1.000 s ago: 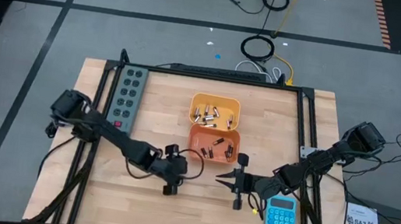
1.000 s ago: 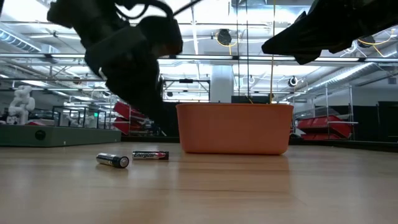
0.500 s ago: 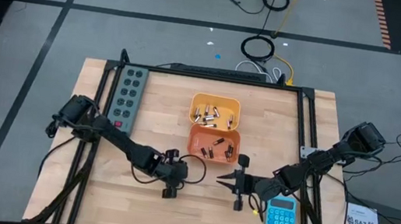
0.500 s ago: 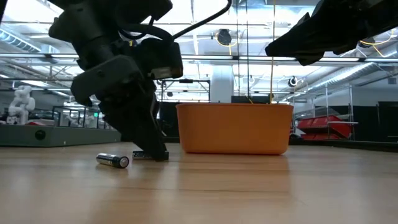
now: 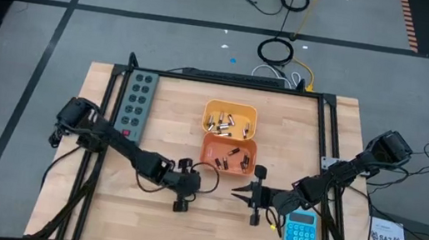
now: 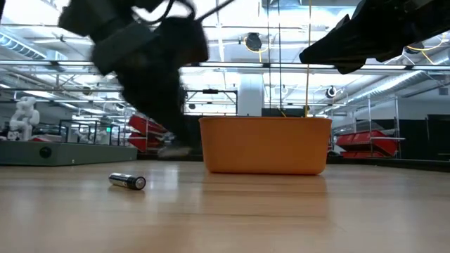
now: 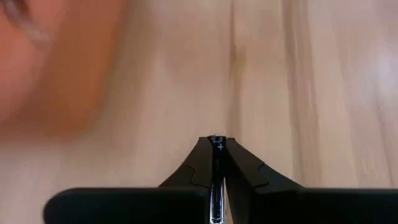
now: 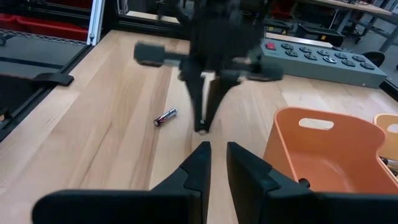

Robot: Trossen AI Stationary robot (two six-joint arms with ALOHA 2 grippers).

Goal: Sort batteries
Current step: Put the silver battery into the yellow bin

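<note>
My left gripper (image 5: 202,186) hangs above the table's middle, just left of the orange bin (image 5: 229,154), and is shut on a dark battery (image 7: 215,144). The right wrist view shows it from the front, fingers (image 8: 203,115) slanting down. A second battery (image 6: 127,182) lies on its side on the wood. The orange bin holds dark batteries. The yellow bin (image 5: 230,120) behind it holds silvery ones. My right gripper (image 8: 214,154) waits right of the bin, above the table, with a narrow gap between its fingers and nothing in it. My left gripper pinches the dark battery between its two fingers. The battery's plus-marked end (image 7: 216,142) shows at the fingertips, and the rest runs back along the gap. The fingers slant down from the table's left. The battery is lifted clear of the wood.
A grey power strip (image 5: 137,101) lies along the table's left side. A blue calculator (image 5: 300,236) sits at the near right, beside my right arm. Black frame rails (image 5: 110,122) run along both sides of the table.
My left gripper dipped to the table beside the orange bin, shut on the dark battery lying there, and rose again with it. That battery is now clear of the wood. The other battery has stayed where it lay.
</note>
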